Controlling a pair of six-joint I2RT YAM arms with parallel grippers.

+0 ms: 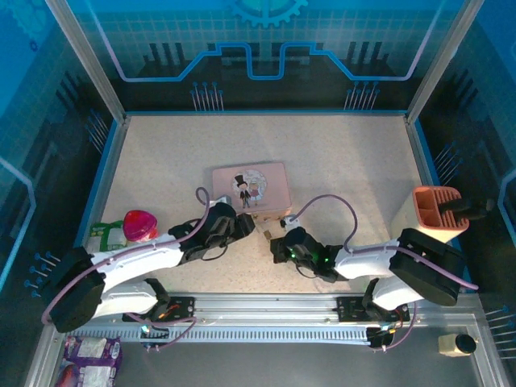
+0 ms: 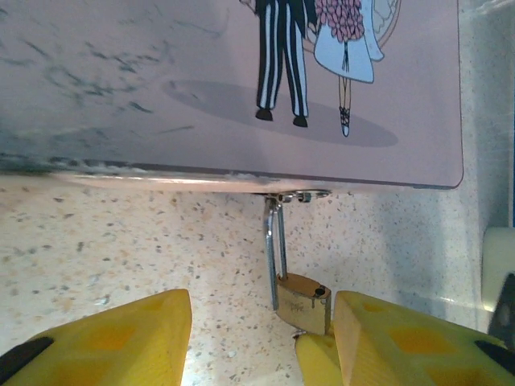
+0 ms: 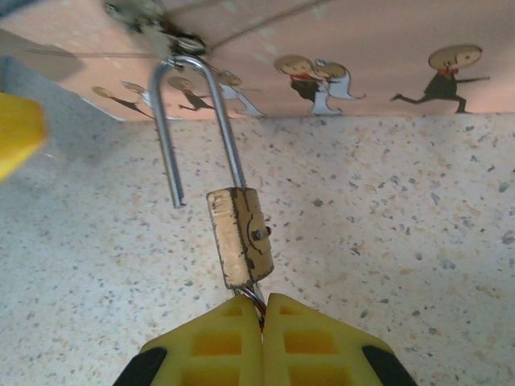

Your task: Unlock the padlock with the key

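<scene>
**While the right gripper pinches the key, the padlock hangs off the tin with its shackle open**

Seen from the right wrist, the right gripper (image 3: 261, 318) is fully closed, fingertips pressed together on the key (image 3: 257, 296). Just a thin sliver of key is visible, running from the fingertips straight into the underside of the padlock (image 3: 240, 237). The rest of it is buried in the fingers and the lock body.

The padlock sits just off the front edge of the tin (image 2: 201, 80), the edge facing the arms, closer to the tin's right corner. The shackle (image 3: 197, 121) is looped through the latch (image 3: 165, 32) on that edge. One shackle leg goes into the brass body. The other leg's end is out of the body and hangs free beside it with a visible gap, so the lock reads as open.

Left gripper (image 2: 259, 312): jaws partly apart, no grip on anything. The padlock body lies beyond the fingertips, clear of both fingers (image 2: 378, 338). Both fingertips point at the tin's front edge, near it but not touching.

From the top view, the two grippers meet nose to nose just in front of the tin, the left one coming in from the tin's left and the right one from its right.
</scene>
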